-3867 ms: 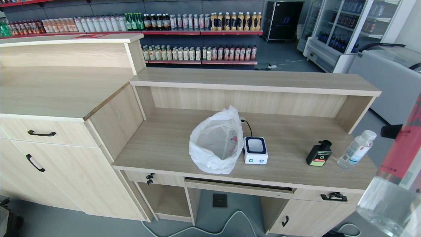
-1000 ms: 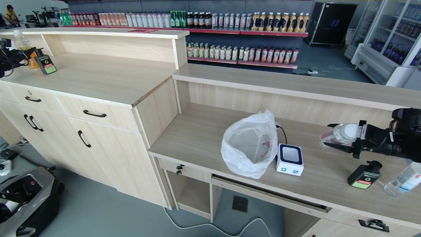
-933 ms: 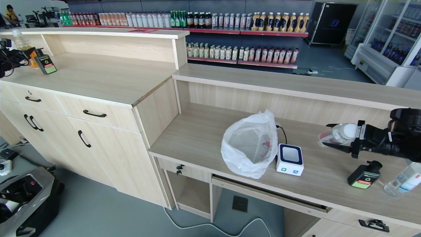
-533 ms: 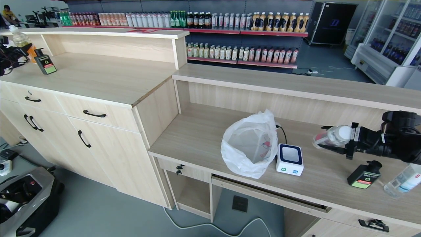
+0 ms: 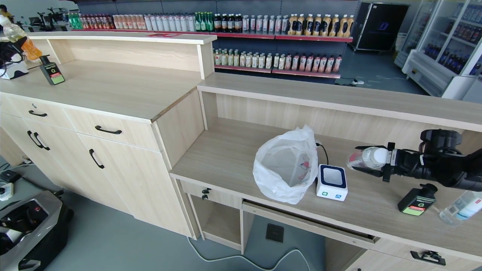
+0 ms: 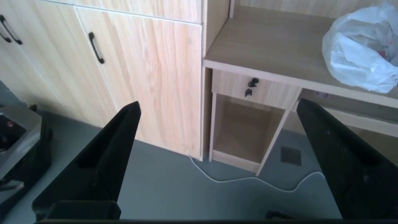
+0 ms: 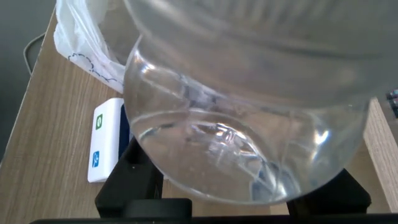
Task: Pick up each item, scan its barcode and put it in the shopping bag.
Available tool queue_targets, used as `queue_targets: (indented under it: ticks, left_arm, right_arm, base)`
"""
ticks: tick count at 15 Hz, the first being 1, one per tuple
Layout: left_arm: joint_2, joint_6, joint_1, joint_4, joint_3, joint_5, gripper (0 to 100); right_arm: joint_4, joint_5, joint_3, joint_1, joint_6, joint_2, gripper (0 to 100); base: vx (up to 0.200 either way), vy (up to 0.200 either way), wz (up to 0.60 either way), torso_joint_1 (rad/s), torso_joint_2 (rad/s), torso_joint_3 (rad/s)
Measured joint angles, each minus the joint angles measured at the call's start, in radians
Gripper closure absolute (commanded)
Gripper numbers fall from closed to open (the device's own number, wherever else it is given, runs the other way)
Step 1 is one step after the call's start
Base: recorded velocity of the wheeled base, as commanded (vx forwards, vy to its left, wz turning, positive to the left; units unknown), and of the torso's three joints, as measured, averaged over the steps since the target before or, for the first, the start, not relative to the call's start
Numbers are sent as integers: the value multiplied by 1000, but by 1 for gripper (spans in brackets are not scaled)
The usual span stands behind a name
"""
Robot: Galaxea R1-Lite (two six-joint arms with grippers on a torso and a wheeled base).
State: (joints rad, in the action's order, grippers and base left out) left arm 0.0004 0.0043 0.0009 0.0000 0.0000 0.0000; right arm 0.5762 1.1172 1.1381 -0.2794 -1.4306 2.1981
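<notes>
Matte black right arm point(image 5: 437, 170) ends in slim gripper point(image 5: 356, 158).

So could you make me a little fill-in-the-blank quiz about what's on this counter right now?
1. The right claw is shut on a clear ___, held sideways in the air.
2. The white scanner stands right beside the plastic ___.
3. The left claw is ___, with nothing between its fingers.
Missing words: bottle; bag; open.
</notes>
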Motion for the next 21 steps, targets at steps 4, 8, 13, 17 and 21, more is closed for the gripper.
queue_targets:
  ticks: [4, 8, 13, 17, 21]
  left_arm:
    - [0, 0, 0, 0, 0, 0, 0]
    - [0, 0, 0, 0, 0, 0, 0]
    - [0, 0, 0, 0, 0, 0, 0]
    - [0, 0, 0, 0, 0, 0, 0]
    - [0, 0, 0, 0, 0, 0, 0]
  right_arm:
    - [0, -4, 20, 10, -14, 33, 100]
    - [-2, -4, 85, 24, -3, 79, 100]
    - [0, -4, 141, 47, 2, 130, 100]
    - [-1, -4, 193, 69, 10, 169, 100]
    - [-1, -4, 236, 97, 18, 198, 100]
  base:
    - [0, 0, 0, 0, 0, 0]
    - [0, 0, 0, 0, 0, 0]
    - [0, 0, 0, 0, 0, 0]
    - [0, 0, 0, 0, 0, 0]
    - [0, 0, 0, 0, 0, 0]
